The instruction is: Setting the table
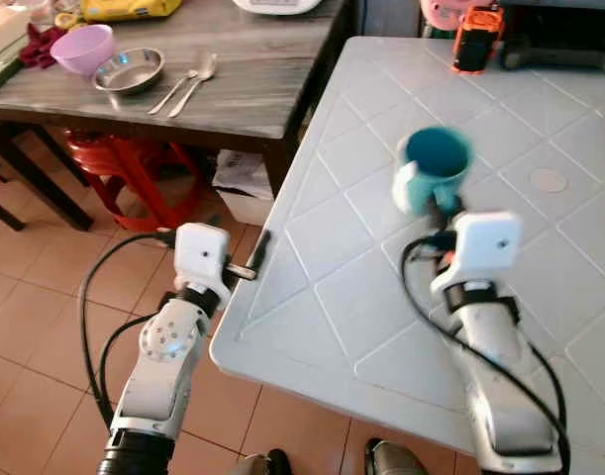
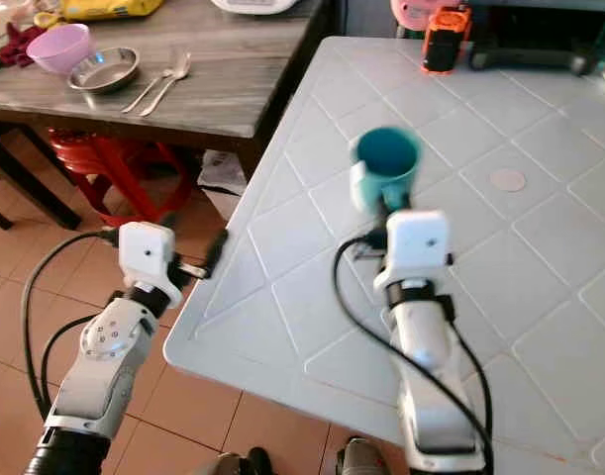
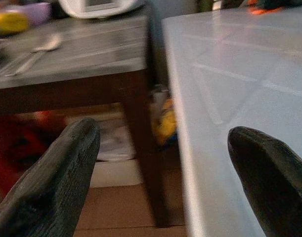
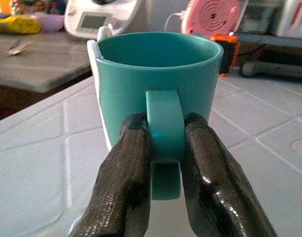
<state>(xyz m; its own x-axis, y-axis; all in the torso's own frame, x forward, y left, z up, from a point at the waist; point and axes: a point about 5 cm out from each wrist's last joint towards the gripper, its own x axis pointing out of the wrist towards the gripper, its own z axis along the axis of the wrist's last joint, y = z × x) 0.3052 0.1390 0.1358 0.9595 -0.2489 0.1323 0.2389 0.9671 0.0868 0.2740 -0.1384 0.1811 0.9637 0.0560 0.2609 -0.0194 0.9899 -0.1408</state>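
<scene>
While I watch, right arm: reaching forward over the white surface [image 1: 332, 257].
Right end effector [image 4: 163, 148]: clamped on the teal mug [image 4: 158, 74] handle.
Left end effector [image 3: 165, 168]: fingers apart, at the surface edge.

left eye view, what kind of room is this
Probably a home dining or kitchen area: a wooden table holding a steel bowl and spoons, a white plastic table, tiled floor.

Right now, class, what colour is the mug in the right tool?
Teal; the mug shows best in the right wrist view.

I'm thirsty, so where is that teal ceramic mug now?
The teal ceramic mug is over the white tiled table, on the robot's right, its handle pinched by the right gripper.
</scene>
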